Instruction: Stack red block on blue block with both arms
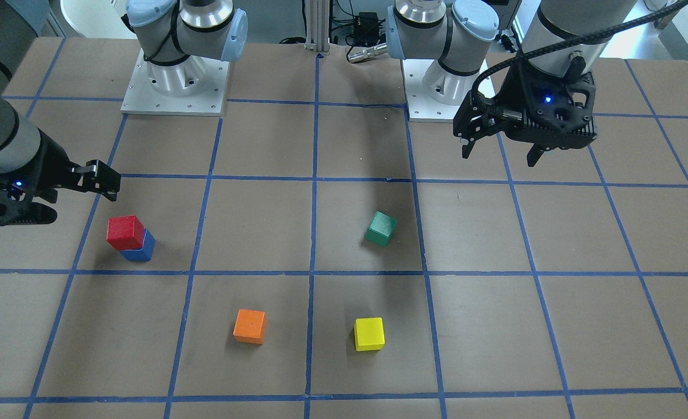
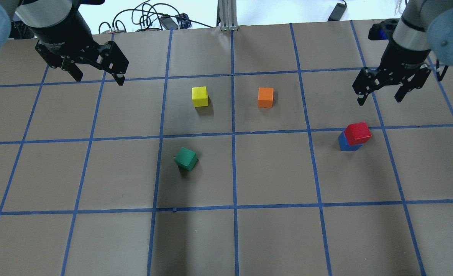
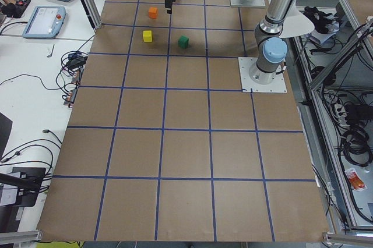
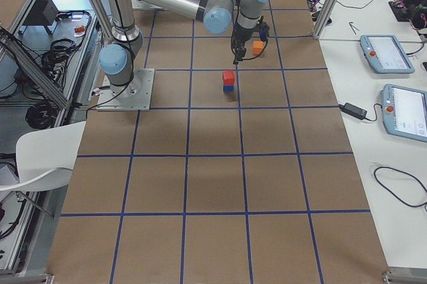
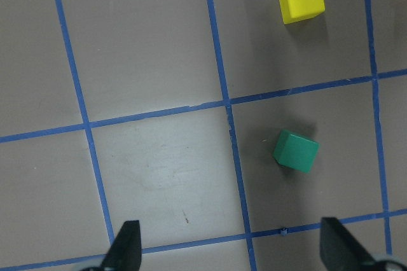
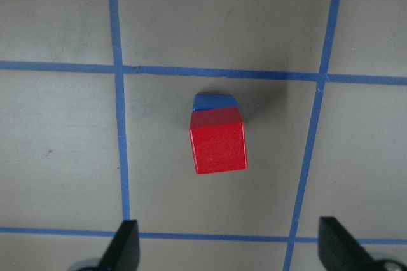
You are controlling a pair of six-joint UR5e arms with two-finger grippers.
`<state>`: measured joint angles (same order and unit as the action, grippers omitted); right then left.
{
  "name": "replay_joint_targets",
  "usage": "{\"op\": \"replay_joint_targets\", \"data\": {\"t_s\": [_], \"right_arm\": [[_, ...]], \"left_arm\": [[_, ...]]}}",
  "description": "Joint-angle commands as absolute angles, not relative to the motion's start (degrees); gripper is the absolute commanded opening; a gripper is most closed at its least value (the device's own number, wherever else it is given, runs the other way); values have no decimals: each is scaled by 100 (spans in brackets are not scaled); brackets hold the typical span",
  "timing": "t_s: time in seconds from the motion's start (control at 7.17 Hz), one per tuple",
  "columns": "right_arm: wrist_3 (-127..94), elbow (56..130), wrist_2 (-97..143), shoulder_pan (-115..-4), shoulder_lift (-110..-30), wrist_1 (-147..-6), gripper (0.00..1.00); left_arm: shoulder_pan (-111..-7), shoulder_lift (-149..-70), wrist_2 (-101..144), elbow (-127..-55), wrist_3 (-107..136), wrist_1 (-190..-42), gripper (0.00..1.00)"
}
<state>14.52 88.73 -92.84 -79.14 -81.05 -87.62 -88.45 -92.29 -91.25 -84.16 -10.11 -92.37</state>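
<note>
The red block (image 2: 358, 132) sits on top of the blue block (image 2: 345, 144) on the table's right side, slightly offset; the stack also shows in the front view, red block (image 1: 125, 231) on blue block (image 1: 141, 249), and in the right wrist view, red block (image 6: 218, 147) over blue block (image 6: 214, 101). My right gripper (image 2: 379, 96) hangs open and empty above and beyond the stack, apart from it; it also shows in the front view (image 1: 70, 195). My left gripper (image 2: 98, 78) is open and empty, high at the far left; it also shows in the front view (image 1: 500, 152).
A green cube (image 2: 186, 158) lies tilted near the middle, a yellow cube (image 2: 199, 96) and an orange cube (image 2: 265, 97) farther out. The brown table (image 2: 272, 230) carries a blue tape grid. Both arm bases (image 1: 175, 75) stand at the robot's side.
</note>
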Motion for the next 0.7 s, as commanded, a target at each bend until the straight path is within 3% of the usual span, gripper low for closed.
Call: {"op": "replay_joint_targets", "data": {"t_s": [0.0, 0.56], "right_arm": [[1424, 8253, -9264, -8488, -8243, -8226, 100], [627, 8419, -8921, -8753, -8437, -8226, 100]], "left_arm": [[-8842, -9229, -9132, -8402, -1011, -9237, 100], [-8842, -9220, -9132, -8437, -1011, -9132, 100]]}}
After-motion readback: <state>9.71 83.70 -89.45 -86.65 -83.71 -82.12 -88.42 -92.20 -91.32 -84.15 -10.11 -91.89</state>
